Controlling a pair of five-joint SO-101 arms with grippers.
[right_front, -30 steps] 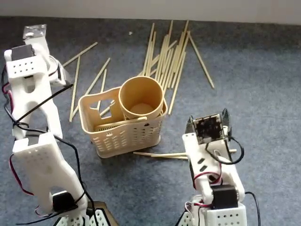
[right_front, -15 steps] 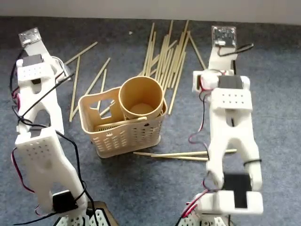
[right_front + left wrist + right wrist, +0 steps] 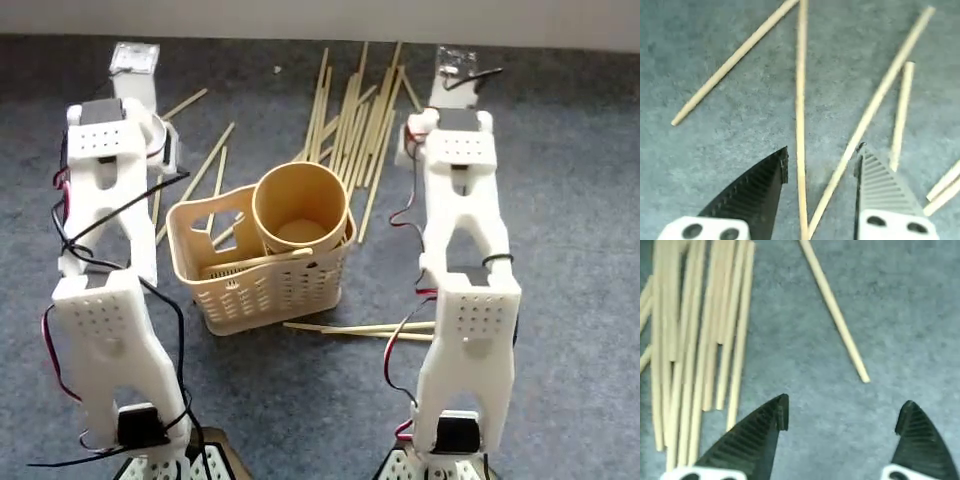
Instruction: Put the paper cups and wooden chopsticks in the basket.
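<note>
A cream basket (image 3: 235, 290) stands mid-table with a paper cup (image 3: 300, 205) upright inside it, along with a few chopsticks. A pile of wooden chopsticks (image 3: 350, 115) lies behind it, and more chopsticks (image 3: 195, 180) are scattered at the back left. My left gripper (image 3: 822, 149) is open low over the carpet, with a straight chopstick (image 3: 801, 100) and a slanted chopstick (image 3: 875, 105) running between its fingers. My right gripper (image 3: 845, 401) is open over bare carpet, between the chopstick pile (image 3: 695, 340) and a single chopstick (image 3: 832, 310).
Two chopsticks (image 3: 365, 328) lie on the grey carpet in front of the basket, beside the right arm (image 3: 465, 240). The left arm (image 3: 105, 230) stretches along the basket's left side. A pale wall edge runs along the back.
The right arm has unfolded from the front and stretched to the back beside the chopstick pile. The left arm has swung a little to the right, toward the scattered chopsticks.
</note>
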